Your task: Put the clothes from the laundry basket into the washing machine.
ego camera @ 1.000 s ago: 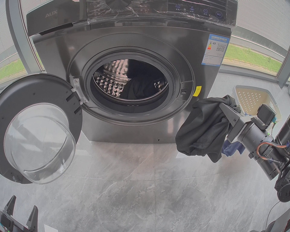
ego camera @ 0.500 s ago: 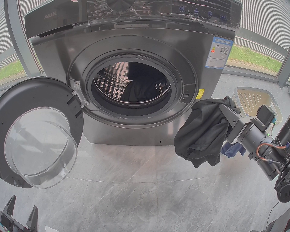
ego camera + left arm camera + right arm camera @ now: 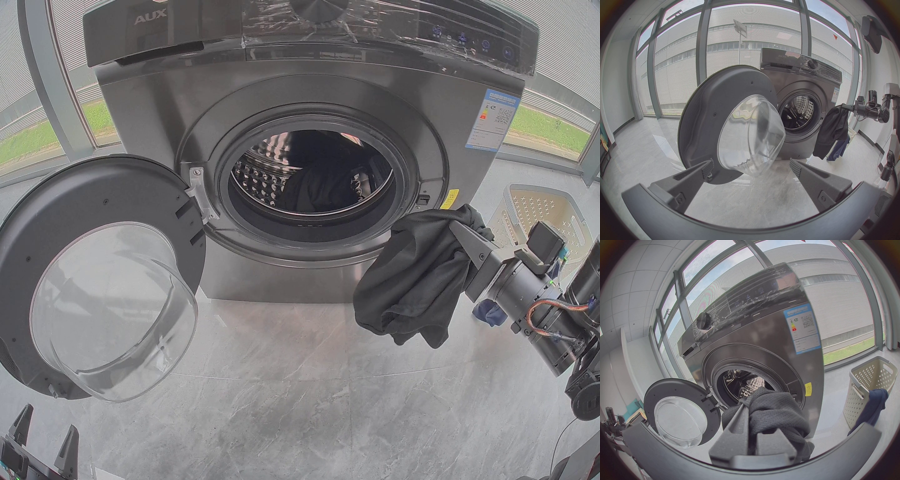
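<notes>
Beside the washing machine (image 3: 156, 119), right claw (image 3: 460, 230) clamped on dark garment (image 3: 412, 281), seemingly nearer the drum (image 3: 265, 181) (camera shifted too)

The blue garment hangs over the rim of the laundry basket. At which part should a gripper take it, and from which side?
Probably at the bunched fold of the blue garment where it crosses the rim of the laundry basket, coming from above with one finger on each side of the fold. The rest hangs limp down the outer wall, so lifting there should free it whole.
</notes>
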